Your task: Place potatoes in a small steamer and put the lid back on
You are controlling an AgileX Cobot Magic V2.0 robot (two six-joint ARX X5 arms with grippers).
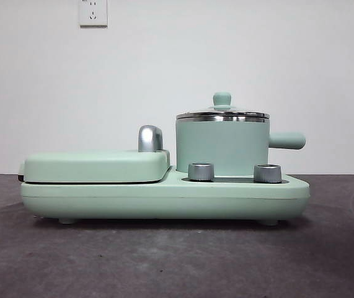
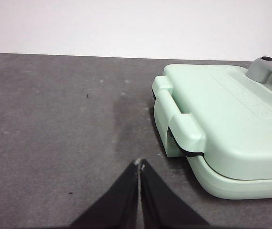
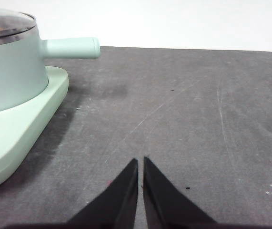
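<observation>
The small steamer (image 1: 221, 146) is a mint-green pot with a side handle, standing on the right half of a mint-green appliance base (image 1: 164, 198). The lid (image 1: 222, 112), glass with a steel rim and a mint knob, sits on the steamer. The steamer (image 3: 12, 71) and the lid (image 3: 5, 24) also show in the right wrist view. No potatoes are in view. My left gripper (image 2: 139, 164) is shut over bare table, beside the appliance's griddle end. My right gripper (image 3: 140, 162) is shut over bare table, out past the steamer's handle (image 3: 71, 47).
A flat mint griddle cover (image 1: 96, 164) with a chrome handle (image 1: 150, 138) occupies the base's left half; the griddle cover (image 2: 231, 119) also shows in the left wrist view. Two metal knobs (image 1: 201, 171) sit on the base's front. The dark grey table (image 1: 164, 261) backs onto a white wall.
</observation>
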